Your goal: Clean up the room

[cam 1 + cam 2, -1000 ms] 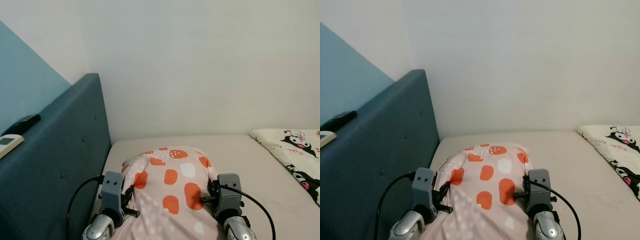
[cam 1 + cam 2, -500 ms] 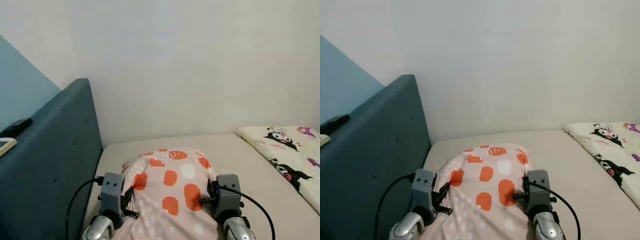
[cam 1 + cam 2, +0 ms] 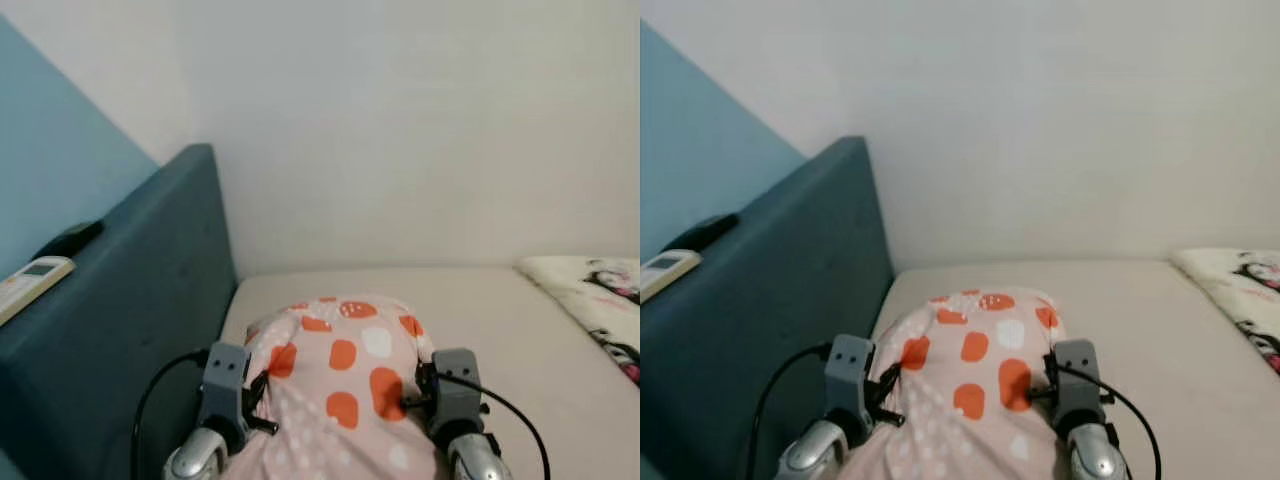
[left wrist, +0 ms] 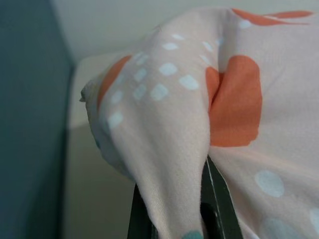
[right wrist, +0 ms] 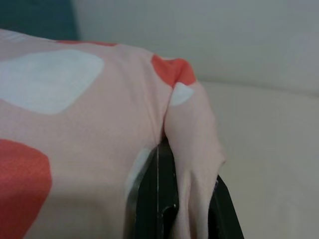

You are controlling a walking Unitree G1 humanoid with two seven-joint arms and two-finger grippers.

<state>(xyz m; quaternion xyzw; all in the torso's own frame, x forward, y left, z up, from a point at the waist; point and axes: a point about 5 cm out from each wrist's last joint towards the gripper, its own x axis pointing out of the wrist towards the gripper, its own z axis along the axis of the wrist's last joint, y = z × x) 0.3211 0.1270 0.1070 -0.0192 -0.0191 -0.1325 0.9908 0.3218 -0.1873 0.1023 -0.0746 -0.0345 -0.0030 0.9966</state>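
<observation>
Nearest to us, our left gripper point(image 3: 262, 408) and right gripper point(image 3: 412, 395) were each pinched tight on a side edge of the soft pink pillow with orange and white blotches point(image 3: 345, 385), the fabric bunched between the black fingers point(image 4: 212, 191) in both wrist views, so the pillow hung between our two arms above the near end of the beige mattress point(image 3: 500, 320). We judged the hold thin: only a fold of cloth sat in each pair of fingers, so a jerk or an uneven pull might have let one side slip and dropped the pillow askew. Just to our left stood the dark teal upholstered headboard point(image 3: 130, 310); swinging the pillow that way could have brushed it and knocked the white remote control point(image 3: 30, 283) and the black remote point(image 3: 70, 238) off its top ledge. Farther right lay the white cartoon-print blanket point(image 3: 600, 300), well apart from the pillow.
</observation>
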